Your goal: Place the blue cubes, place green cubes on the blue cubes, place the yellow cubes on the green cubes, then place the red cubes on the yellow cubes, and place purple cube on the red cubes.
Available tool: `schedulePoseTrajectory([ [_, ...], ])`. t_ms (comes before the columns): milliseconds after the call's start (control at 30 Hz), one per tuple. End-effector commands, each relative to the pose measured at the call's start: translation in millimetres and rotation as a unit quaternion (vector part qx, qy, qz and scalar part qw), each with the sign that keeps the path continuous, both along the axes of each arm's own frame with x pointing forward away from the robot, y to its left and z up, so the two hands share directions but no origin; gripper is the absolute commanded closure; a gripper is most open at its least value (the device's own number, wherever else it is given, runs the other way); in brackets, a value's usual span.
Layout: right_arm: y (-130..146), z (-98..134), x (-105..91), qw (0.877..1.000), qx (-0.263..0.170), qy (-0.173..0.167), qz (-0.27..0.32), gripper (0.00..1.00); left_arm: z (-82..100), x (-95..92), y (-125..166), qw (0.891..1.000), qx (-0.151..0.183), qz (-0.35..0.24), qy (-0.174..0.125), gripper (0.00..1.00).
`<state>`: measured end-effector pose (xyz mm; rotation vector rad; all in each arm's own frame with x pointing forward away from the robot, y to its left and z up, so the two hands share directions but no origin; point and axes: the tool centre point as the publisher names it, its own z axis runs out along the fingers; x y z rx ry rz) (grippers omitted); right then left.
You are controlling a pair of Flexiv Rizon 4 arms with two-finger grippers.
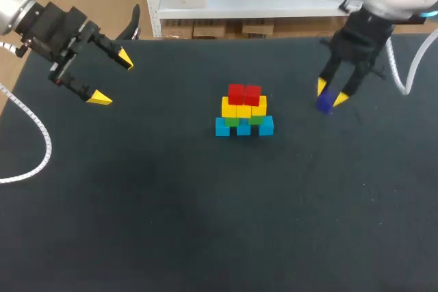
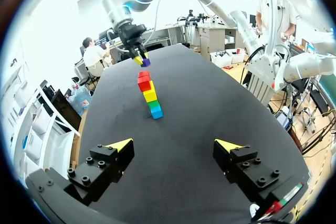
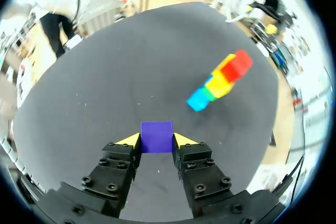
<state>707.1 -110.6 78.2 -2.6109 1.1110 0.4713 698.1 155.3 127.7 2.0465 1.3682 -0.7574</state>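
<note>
Over on the right, the right tool is clenched on the purple cube, one yellow tip pressed to each side of it, so the cube sits squarely between the fingers with its top face showing. The cube does not touch the worktop but hangs well above it. The stack stands well apart from that tool, ahead of it and off towards the other arm's side. At the foot of the stack are the blue cubes, three in a row on the worktop. On them rest the green cubes, mostly hidden between the layers, then the yellow cubes, and at the very top two red cubes side by side, touching. Nothing lies on the red pair. The left tool hangs above the worktop at its far left corner, released, its fingers spread wide with nothing between them. Seen along those fingers, the stack is straight ahead and a good way off, and beyond it, farther still, the right tool with its purple load.
</note>
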Motion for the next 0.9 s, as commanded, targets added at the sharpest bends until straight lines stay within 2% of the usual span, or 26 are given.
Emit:
schedulePoseTrajectory([
  [33,-20,26,11.9,0.94,0.132,0.054,-0.31,1.0,-0.3,1.8,0,1.0,0.0,-0.002,0.0,0.0],
  [167,-30,42,22.7,0.905,0.164,0.059,-0.387,1.0,-0.3,1.8,0,1.0,0.0,-0.002,0.0,0.0],
  [300,-40,51,31.0,0.869,0.212,0.09,-0.437,1.0,-0.3,1.8,0,1.0,0.0,-0.002,0.0,0.0],
  [900,-40,51,31.0,0.869,0.212,0.09,-0.437,1.0,-0.3,1.8,0,1.0,0.0,-0.002,0.0,0.0],
])
